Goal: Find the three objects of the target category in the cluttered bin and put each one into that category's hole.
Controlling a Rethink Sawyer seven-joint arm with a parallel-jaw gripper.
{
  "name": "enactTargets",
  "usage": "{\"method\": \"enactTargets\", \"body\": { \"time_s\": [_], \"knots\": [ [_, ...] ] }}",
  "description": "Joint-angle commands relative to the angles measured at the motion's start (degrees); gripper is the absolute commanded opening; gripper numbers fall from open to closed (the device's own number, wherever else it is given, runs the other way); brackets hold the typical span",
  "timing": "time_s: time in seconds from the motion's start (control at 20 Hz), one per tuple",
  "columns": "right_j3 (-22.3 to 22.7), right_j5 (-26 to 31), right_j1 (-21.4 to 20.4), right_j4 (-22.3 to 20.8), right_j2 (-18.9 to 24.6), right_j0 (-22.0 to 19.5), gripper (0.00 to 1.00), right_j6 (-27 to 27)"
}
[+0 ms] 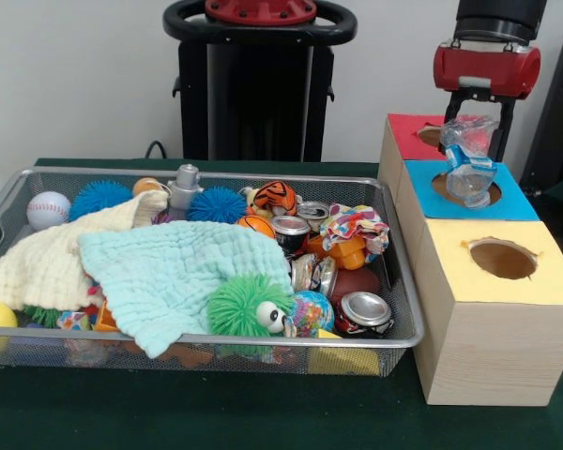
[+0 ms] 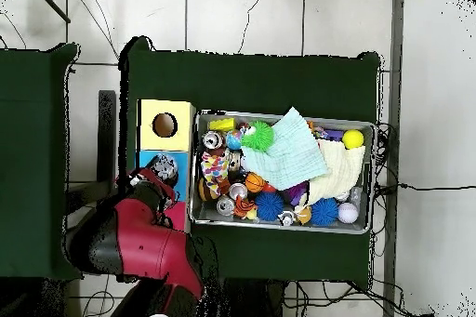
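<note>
My gripper (image 1: pixel 471 129) hangs over the row of boxes at the right, shut on a crushed clear plastic bottle with a blue label (image 1: pixel 469 164). The bottle's lower end is at the hole of the blue-topped box (image 1: pixel 507 202). In the overhead view the bottle (image 2: pixel 165 165) sits just beyond the red arm's end. The silver wire-mesh bin (image 1: pixel 263 339) lies left of the boxes. Among its clutter are silver-topped cans: one at the front right corner (image 1: pixel 364 311), one mid-right (image 1: pixel 290 231) and one behind it (image 1: pixel 311 213).
The yellow-topped box (image 1: pixel 502 258) with a round hole stands nearest, and the red-topped box (image 1: pixel 413 136) farthest. The bin also holds a mint cloth (image 1: pixel 169 277), a cream cloth (image 1: pixel 47 262), spiky balls, a baseball (image 1: pixel 47 210) and toys. The pedestal (image 1: pixel 258 84) stands behind.
</note>
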Motion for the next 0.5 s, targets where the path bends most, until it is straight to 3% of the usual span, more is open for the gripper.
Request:
{"method": "enactTargets", "body": {
  "time_s": [0.05,0.3,0.5],
  "knots": [
    [1.86,13.2,2.57,-1.9,9.3,-3.77,1.0,2.98],
    [1.46,13.9,2.71,-2.15,8.62,-3.46,1.0,3.28],
    [-0.07,14.16,4.09,-1.2,5.16,-0.68,1.0,5.58]
  ]
}}
